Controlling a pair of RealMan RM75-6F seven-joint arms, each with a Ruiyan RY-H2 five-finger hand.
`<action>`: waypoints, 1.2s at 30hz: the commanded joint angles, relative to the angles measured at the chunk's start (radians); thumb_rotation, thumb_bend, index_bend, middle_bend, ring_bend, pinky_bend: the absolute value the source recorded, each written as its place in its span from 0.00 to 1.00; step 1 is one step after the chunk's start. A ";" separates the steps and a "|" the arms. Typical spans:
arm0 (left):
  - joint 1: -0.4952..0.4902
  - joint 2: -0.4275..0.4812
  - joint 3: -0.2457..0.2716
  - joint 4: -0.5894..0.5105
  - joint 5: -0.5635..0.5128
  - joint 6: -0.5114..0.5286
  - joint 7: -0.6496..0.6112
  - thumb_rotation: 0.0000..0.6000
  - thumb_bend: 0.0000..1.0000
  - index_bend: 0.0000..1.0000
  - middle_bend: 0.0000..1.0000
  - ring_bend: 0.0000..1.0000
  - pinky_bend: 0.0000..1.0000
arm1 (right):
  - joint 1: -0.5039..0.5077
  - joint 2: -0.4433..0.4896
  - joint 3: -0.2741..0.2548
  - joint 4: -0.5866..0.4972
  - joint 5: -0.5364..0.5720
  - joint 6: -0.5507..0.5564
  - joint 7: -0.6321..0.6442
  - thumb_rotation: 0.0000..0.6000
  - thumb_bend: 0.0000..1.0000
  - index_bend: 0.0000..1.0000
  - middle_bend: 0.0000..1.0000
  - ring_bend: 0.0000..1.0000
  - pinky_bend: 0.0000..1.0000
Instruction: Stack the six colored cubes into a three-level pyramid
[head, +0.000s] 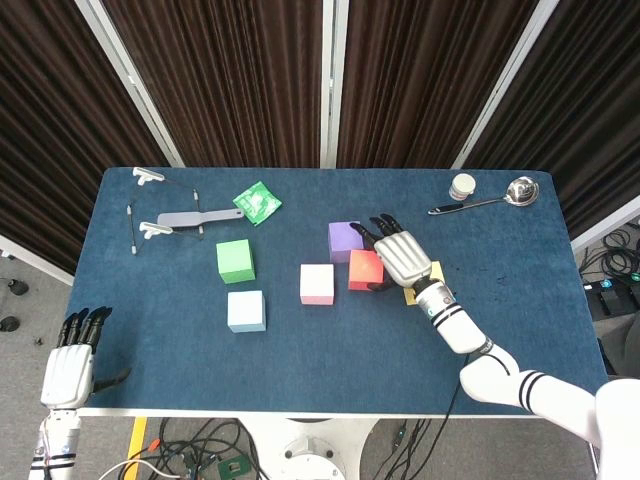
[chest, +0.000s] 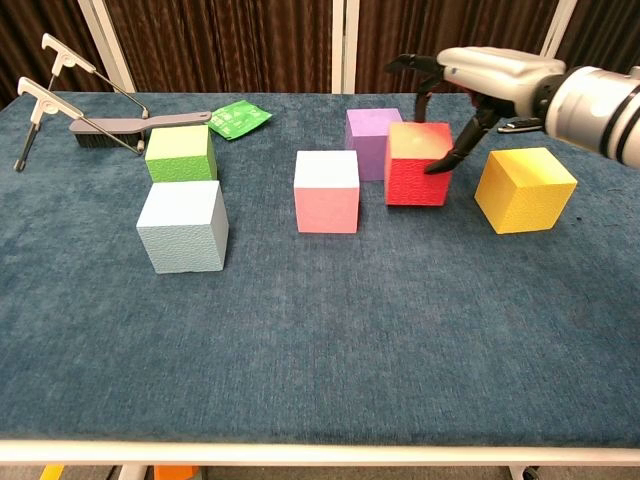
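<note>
1. The right hand (head: 400, 257) held the gripped cube (head: 363, 270) just before the rearmost cube (head: 343, 238), between the middle cube (head: 317, 283) on its left and the rightmost cube (chest: 524, 188).
2. Well to the left, the rear left cube (head: 235, 261) sat just behind the front left cube (head: 245, 310).
3. A packet (head: 257, 203) and a brush (head: 190, 217) lay at the table's (head: 300, 370) far left, a ladle (head: 485, 200) and a jar (head: 462, 186) at its far right.
4. The left hand (head: 70, 370) hung off the near left corner.

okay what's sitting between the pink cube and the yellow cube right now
The red cube, gripped from the side by the right hand. The chest view shows it best: it sits right of the pink cube and left of the yellow cube, set slightly farther back.
</note>
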 joint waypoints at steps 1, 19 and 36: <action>0.000 0.002 0.001 -0.002 -0.002 -0.003 0.000 1.00 0.04 0.10 0.10 0.00 0.00 | 0.028 -0.025 -0.017 0.034 -0.030 -0.011 0.041 1.00 0.09 0.00 0.50 0.07 0.00; -0.005 0.002 0.000 0.017 -0.013 -0.017 -0.024 1.00 0.04 0.10 0.10 0.00 0.00 | 0.063 -0.029 -0.060 0.053 -0.074 0.011 0.114 1.00 0.09 0.00 0.50 0.07 0.00; -0.006 -0.005 0.001 0.028 -0.018 -0.020 -0.024 1.00 0.04 0.10 0.10 0.00 0.00 | 0.059 -0.036 -0.086 0.040 -0.072 0.035 0.113 1.00 0.10 0.00 0.50 0.07 0.00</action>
